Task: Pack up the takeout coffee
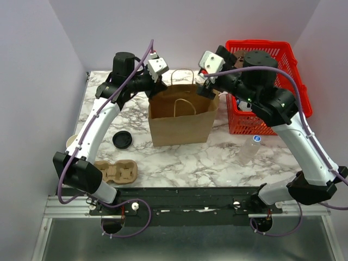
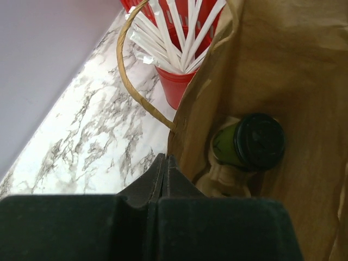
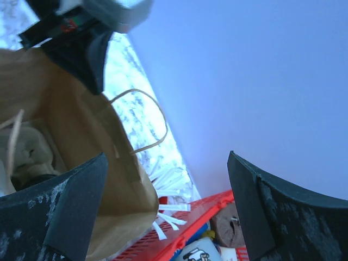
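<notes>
- The left gripper [image 2: 166, 163] is squeezed tight on the paper bag [image 1: 182, 122] rim, apparently pinching the paper.
- The coffee [image 2: 247, 144] sits just ahead of and below those fingers, inside the bag, lid on, in a cardboard carrier [image 2: 225, 182].
- The right gripper [image 3: 167, 157] hovers spread wide and empty, with the bag's other rim below it.
- Packing looks nearly done. Next, I reckon, the right fingers need to drop onto that rim and pinch it gently.

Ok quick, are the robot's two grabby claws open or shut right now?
Left gripper: shut at the brown paper bag rim; holding it, cannot tell.
Right gripper: open, holding nothing.
</notes>
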`<action>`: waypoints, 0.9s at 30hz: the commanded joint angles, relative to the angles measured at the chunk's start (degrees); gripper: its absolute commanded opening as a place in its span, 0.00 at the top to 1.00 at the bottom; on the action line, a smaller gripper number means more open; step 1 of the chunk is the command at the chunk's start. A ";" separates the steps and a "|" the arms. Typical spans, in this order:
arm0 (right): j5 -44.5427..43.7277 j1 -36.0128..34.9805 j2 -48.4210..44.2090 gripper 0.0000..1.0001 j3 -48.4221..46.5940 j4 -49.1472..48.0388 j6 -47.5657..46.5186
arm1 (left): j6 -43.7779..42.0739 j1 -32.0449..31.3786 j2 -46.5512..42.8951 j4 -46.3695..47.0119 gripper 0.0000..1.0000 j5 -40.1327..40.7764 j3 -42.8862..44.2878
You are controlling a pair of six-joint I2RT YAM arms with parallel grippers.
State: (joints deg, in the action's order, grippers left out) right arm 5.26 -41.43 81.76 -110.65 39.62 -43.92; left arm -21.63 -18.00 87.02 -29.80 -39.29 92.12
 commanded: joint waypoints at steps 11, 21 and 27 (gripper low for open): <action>-13.61 10.93 -0.54 0.00 8.16 -11.23 12.72 | -9.48 -1.25 -14.94 -3.06 1.00 0.61 -7.91; -12.03 11.81 -1.07 0.00 15.02 -10.44 12.98 | -13.26 -7.39 -25.84 -5.27 1.00 3.86 -13.98; -10.79 11.99 -0.55 0.00 16.26 -9.91 13.86 | -16.42 -12.22 -32.60 -4.83 1.00 8.17 -20.65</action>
State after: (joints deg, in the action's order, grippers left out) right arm -6.66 -29.89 80.99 -94.70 29.93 -31.48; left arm -34.22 -27.49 59.13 -34.92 -35.05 75.26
